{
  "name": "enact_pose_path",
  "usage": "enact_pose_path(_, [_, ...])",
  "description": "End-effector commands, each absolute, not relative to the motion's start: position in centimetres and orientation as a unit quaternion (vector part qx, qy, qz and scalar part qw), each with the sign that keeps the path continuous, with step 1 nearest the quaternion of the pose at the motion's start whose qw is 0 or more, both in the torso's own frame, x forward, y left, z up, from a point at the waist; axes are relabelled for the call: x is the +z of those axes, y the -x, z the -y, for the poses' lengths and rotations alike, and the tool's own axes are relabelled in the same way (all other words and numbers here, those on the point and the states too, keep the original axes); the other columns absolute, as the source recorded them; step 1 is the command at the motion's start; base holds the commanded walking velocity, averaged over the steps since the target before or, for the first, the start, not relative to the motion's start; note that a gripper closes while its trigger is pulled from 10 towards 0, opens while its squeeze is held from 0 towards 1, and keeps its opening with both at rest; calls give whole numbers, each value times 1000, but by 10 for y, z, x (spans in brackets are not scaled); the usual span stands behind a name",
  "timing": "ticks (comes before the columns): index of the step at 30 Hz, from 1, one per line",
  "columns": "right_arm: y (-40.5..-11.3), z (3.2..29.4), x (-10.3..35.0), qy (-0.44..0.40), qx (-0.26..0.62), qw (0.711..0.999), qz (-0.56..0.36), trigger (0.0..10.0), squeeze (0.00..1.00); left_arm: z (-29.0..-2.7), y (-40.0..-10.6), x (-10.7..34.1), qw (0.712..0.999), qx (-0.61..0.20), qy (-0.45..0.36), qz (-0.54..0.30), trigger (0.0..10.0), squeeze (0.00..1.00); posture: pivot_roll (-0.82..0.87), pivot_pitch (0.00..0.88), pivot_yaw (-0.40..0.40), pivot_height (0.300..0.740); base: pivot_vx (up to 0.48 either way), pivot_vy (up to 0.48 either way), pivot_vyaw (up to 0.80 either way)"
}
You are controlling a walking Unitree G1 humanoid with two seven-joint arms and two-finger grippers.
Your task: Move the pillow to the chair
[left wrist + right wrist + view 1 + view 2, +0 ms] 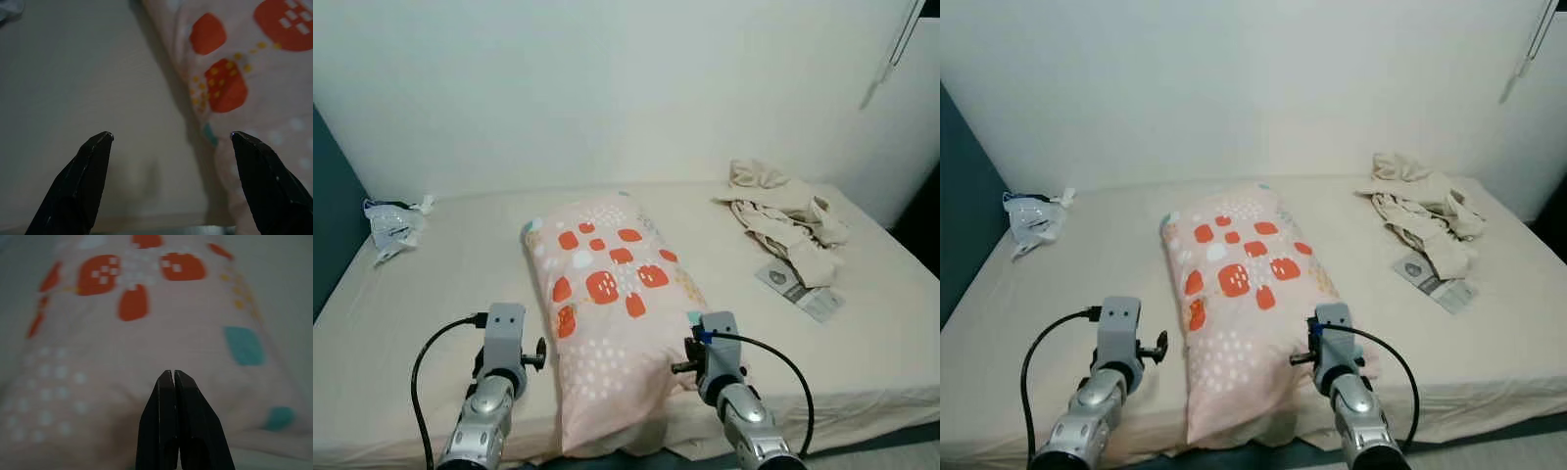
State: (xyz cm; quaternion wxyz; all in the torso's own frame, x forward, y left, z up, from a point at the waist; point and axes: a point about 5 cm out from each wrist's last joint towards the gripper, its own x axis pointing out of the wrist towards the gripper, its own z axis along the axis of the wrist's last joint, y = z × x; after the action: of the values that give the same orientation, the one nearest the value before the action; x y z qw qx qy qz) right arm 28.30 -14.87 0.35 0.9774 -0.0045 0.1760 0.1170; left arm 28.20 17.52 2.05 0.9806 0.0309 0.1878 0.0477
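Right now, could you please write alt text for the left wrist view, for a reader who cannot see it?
The left gripper, its two black fingers spread wide open, points down at a beige bed sheet beside the edge of a pink pillow printed with orange-red patches. One finger overlaps the pillow's edge; the other lies over bare sheet.

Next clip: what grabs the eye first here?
The pink pillow with orange blotches, lying lengthwise mid-bed. The left gripper is open at its edge and the right gripper shut over its near end. Crumpled beige clothes lie far right, a plastic bag far left.
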Motion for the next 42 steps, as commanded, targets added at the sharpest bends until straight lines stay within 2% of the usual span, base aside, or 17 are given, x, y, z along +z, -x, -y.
enact_pose_path(1, [-283, 130, 6, -5, 172, 970, -174, 10000, 0, -185, -275, 15, 976, 60, -40, -204, 10000, 0, 15, 101, -16, 740, 0, 0, 0])
enact_pose_path(4, [-286, 107, 10, 9, 241, 955, -173, 10000, 0, -190, -267, 14, 975, 76, -38, -206, 10000, 0, 42, 114, -55, 740, 0, 0, 0])
enact_pose_path(10, [-291, 83, 14, 20, 295, 938, -181, 10000, 0, -201, -249, 12, 972, 115, -33, -204, 10000, 0, 111, 139, -138, 740, 0, 0, 0])
enact_pose_path(13, [-293, 77, 16, 19, 308, 934, -180, 10000, 0, -205, -242, 13, 970, 132, -32, -200, 10000, 0, 134, 148, -167, 740, 0, 0, 0])
enact_pose_path(18, [-294, 75, 19, 23, 313, 934, -172, 10000, 0, -204, -241, 15, 972, 138, -25, -189, 10000, 0, 127, 146, -160, 740, 0, 0, 0])
enact_pose_path(26, [-300, 112, 23, 1, 204, 969, -143, 10000, 0, -188, -256, 25, 982, 105, 2, -154, 10000, 0, 61, 117, -87, 740, 0, 0, 0])
enact_pose_path(29, [-295, 147, 18, 26, 101, 985, -138, 10000, 0, -186, -260, 24, 982, 94, -8, -162, 10000, 0, 33, 107, -60, 740, 0, 0, 0])
enact_pose_path(30, [-295, 147, 18, 26, 101, 985, -138, 10000, 0, -186, -260, 24, 982, 94, -8, -162, 10000, 0, 33, 107, -60, 740, 0, 0, 0])
enact_pose_path(31, [-291, 159, 15, 42, 68, 987, -139, 10000, 0, -186, -262, 22, 981, 90, -13, -169, 10000, 0, 19, 99, -44, 740, 0, 0, 0])
enact_pose_path(33, [-291, 159, 15, 42, 68, 987, -139, 10000, 0, -186, -262, 22, 981, 90, -13, -169, 10000, 0, 19, 99, -44, 740, 0, 0, 0])
enact_pose_path(35, [-281, 185, 10, 68, -7, 988, -142, 10000, 0, -184, -264, 17, 980, 82, -21, -179, 10000, 0, 28, 96, -31, 740, 0, 0, 0])
enact_pose_path(37, [-273, 199, 6, 34, -56, 986, -151, 10000, 0, -181, -268, 20, 981, 69, -19, -178, 10000, 0, 22, 95, -36, 740, 0, 0, 0])
enact_pose_path(42, [-266, 202, -3, 86, -75, 978, -175, 10000, 0, -181, -267, 18, 981, 71, -21, -182, 10000, 0, 16, 83, -24, 740, 0, 0, 0])
